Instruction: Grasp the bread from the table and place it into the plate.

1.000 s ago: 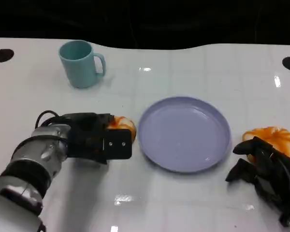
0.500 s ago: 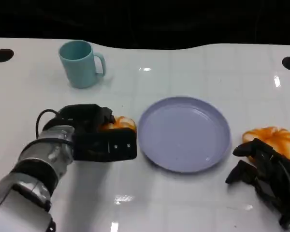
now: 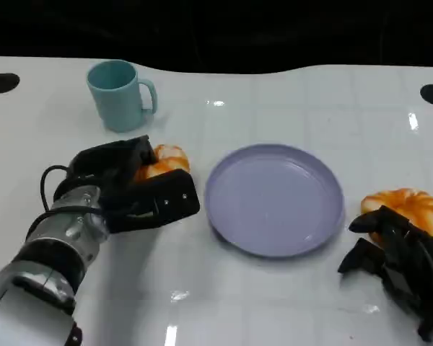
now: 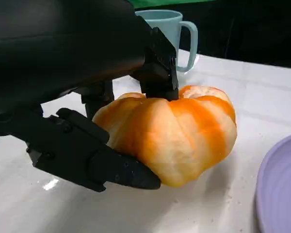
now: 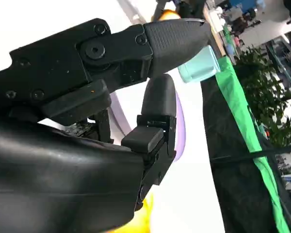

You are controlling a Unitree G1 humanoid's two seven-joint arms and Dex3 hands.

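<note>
On the white bench (image 3: 274,303) the left hand (image 3: 133,191) grips an orange-and-cream bread roll (image 3: 162,162), shaped like a small pumpkin with ridged segments. In the left wrist view the fingers (image 4: 111,167) close around that roll (image 4: 177,133) from below and from above, and the roll appears to sit just off the bench surface, though whether it fully clears the surface cannot be told. In the head view the held roll lies just to the left of the lavender plate (image 3: 274,198), near its rim but not over it, and the plate's surface is bare. A light teal mug (image 3: 119,94) stands upright farther back on the bench, behind the left hand, its handle turned toward the plate; it also shows in the left wrist view (image 4: 172,31) behind the roll. A second bread roll (image 3: 404,209) of the same colours rests on the bench to the right of the plate, apart from its rim. The right hand (image 3: 400,263) sits low at the near right of the bench, its fingers loosely curled and holding nothing, with one fingertip just beside the second roll; whether it touches cannot be told.
</note>
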